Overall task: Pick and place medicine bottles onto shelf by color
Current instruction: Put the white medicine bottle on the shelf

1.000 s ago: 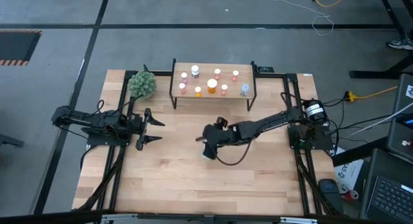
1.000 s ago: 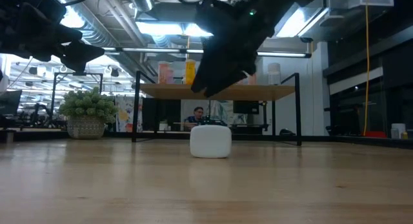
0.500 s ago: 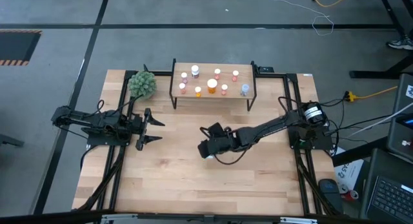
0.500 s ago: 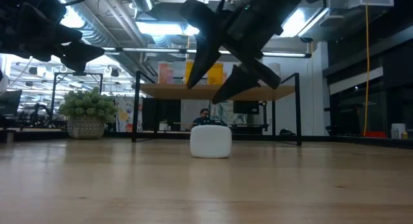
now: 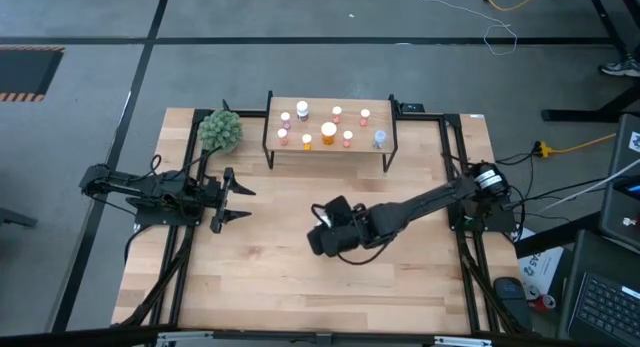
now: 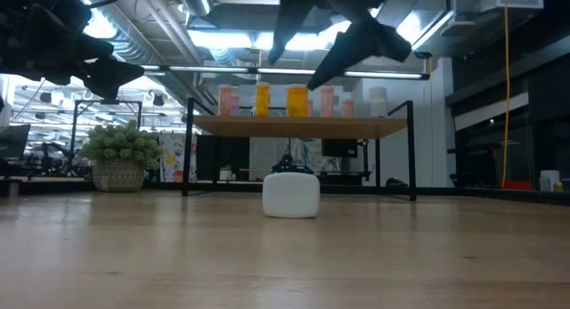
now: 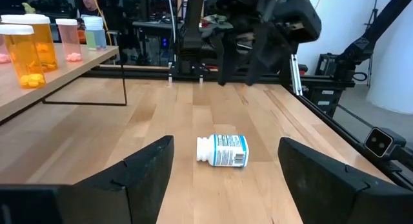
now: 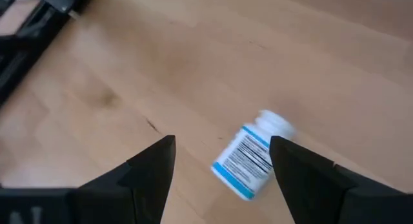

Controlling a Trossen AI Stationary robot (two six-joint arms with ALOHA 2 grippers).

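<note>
White bottle lies alone; nine bottles top the shelf.

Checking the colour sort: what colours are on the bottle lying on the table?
White bottle with white cap and a blue-and-white printed label; clearest in the left wrist view.

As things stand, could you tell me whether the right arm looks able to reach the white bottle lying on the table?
Probably yes: the right hand hangs open above the white blue-labelled bottle, which lies on its side on bare wooden tabletop, with nothing between them.
</note>
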